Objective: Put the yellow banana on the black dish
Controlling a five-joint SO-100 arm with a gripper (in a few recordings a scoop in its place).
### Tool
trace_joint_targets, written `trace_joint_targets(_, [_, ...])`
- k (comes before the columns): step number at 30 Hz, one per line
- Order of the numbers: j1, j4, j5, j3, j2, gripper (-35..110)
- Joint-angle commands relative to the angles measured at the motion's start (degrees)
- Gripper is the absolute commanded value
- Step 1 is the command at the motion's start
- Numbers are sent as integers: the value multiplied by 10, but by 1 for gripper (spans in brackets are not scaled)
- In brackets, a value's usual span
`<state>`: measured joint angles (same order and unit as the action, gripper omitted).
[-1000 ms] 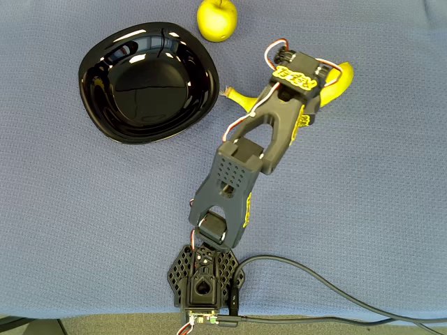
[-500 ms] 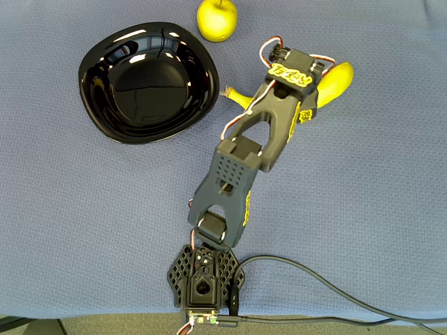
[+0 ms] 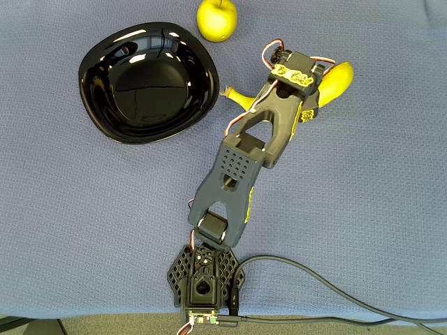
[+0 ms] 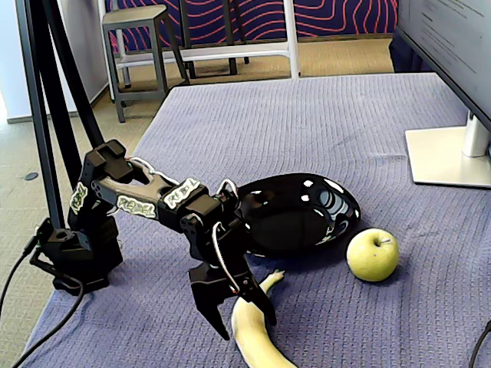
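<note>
Yellow banana (image 4: 257,337) lies between open pincer (image 4: 244,318) fingers.

You had open cloth between the yellow banana (image 3: 336,81) and the black dish (image 3: 94,84), so a straight path to the dish was free. The apple (image 3: 216,19) sat just beside the dish's far rim. The monitor stand (image 4: 451,156) stood well apart.
</note>
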<state>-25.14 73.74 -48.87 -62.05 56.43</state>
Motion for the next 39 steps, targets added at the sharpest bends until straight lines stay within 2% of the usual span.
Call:
trace_joint_targets(1, [-2, -14, 7, 33, -3, 26])
trace_joint_targets(7, [-3, -30, 17, 33, -13, 21])
trace_joint_targets(11, [-2, -48, 32, 33, -12, 3])
trace_joint_targets(13, [0, -48, 37, 33, -9, 0])
trace_joint_targets(21, [9, -38, 65, 25, 18, 0])
trace_joint_targets(39, [49, 69, 121, 20, 176, 0])
